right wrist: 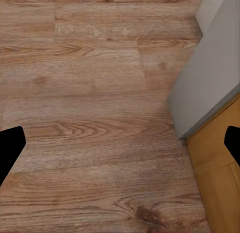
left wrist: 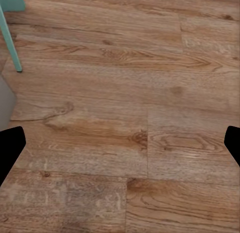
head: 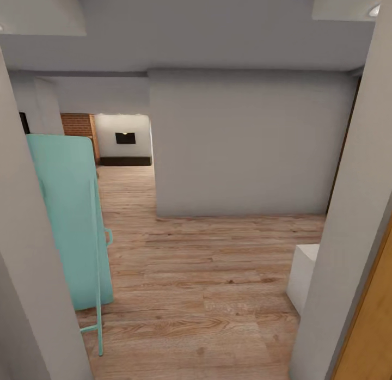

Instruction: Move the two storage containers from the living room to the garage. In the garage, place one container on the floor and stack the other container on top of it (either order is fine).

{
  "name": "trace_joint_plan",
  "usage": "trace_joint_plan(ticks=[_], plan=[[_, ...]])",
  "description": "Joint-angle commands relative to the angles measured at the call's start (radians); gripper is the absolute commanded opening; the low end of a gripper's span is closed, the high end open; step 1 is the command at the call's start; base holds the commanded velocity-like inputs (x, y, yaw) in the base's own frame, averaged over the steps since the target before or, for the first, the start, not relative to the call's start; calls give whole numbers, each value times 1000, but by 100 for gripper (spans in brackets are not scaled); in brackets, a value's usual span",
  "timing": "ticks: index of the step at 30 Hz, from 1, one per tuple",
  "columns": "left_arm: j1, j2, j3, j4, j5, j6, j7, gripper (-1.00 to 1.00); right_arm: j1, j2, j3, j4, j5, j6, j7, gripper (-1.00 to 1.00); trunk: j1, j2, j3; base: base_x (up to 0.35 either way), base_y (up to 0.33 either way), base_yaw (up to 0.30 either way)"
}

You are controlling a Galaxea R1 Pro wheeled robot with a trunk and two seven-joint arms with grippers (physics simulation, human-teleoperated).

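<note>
The storage containers are out of view. I stand in a doorway looking along a corridor with light wood-plank flooring [head: 207,271]. My left gripper [left wrist: 120,148] hangs open over the planks, its black fingertips [left wrist: 10,148] at both edges of the left wrist view with nothing between them. My right gripper [right wrist: 120,148] is open too, fingertips [right wrist: 10,148] wide apart over bare planks, close to a grey wall corner [right wrist: 205,78] and a wooden door [right wrist: 220,168].
A mint-green upright panel on a thin frame [head: 73,216] stands at the left by the door jamb [head: 27,271]. A grey wall block [head: 245,146] faces me. A white box [head: 302,276] sits low right beside the right jamb [head: 348,249]. The corridor runs on toward a brick wall [head: 79,125].
</note>
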Motion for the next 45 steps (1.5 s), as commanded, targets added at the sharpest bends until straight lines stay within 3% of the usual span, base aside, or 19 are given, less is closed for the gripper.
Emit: trace_joint_plan(ticks=[1,24,45], plan=[[-2,0,-6,4,10,-6,-4,100,0,-1,7,-1,-8,-2,-7,100,0,-1,-1,2,0,0],[-2,0,-6,4,10,-6,-5,100,0,-2,9,4,-7,0,-8,100,0,-1,-1,7,0,0],[-2,1,-6,4,8,-6,-3,100,0,-1,9,7,-8,-2,-6,100,0,-1,-1,313,0,0]])
